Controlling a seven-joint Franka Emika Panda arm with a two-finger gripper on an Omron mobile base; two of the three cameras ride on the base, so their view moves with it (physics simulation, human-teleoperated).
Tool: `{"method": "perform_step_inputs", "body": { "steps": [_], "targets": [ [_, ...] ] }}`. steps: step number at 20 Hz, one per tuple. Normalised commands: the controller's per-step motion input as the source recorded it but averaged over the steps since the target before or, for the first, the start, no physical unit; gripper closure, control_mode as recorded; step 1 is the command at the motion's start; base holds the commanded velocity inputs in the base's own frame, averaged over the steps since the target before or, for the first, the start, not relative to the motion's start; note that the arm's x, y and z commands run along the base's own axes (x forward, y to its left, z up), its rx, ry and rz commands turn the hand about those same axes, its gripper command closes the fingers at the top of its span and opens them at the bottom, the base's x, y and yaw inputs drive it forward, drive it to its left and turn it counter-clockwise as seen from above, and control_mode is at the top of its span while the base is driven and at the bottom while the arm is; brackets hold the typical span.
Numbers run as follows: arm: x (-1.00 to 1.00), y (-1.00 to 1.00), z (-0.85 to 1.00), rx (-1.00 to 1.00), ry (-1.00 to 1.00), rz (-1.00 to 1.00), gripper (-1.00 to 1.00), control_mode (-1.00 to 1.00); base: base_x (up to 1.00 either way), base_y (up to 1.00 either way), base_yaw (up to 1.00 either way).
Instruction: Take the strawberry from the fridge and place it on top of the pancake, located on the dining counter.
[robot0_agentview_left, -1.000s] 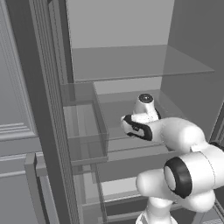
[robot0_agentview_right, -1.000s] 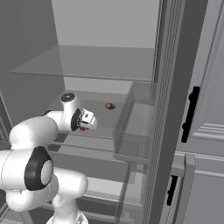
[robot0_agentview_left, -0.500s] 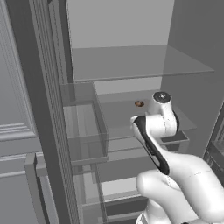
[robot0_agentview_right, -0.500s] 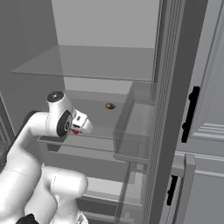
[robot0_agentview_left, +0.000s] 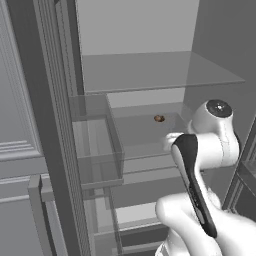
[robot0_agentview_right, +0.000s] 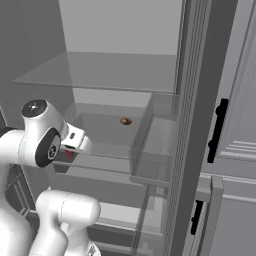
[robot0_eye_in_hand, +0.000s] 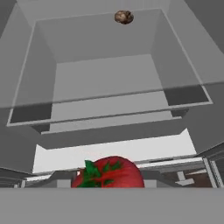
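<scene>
One small brown object sits well ahead of my jaws, at the back of the fridge shelf. Between it and the jaws I see open shelf floor, bounded by a clear bin's front lip and side walls. On the right base view a door bin stands beside the jaws with room between. My jaws are clenched on the strawberry, which sits right at them, its red showing at the tips.
</scene>
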Motion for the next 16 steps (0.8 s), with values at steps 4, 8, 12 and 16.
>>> {"method": "perform_step_inputs", "body": {
  "steps": [4,8,12,16],
  "targets": [
    [-0.86,-0.13,0.12,-0.08,0.00,0.15,1.00,-1.00,0.00,0.00,0.00],
    [-0.48,-0.07,0.03,-0.08,0.01,0.13,1.00,-1.00,0.00,0.00,0.00],
    [-0.21,0.00,0.02,-0.03,0.00,0.01,1.00,-1.00,0.00,0.00,0.00],
    [0.00,0.00,-0.04,0.00,0.00,0.00,1.00,-1.00,0.00,0.00,0.00]
  ]
}}
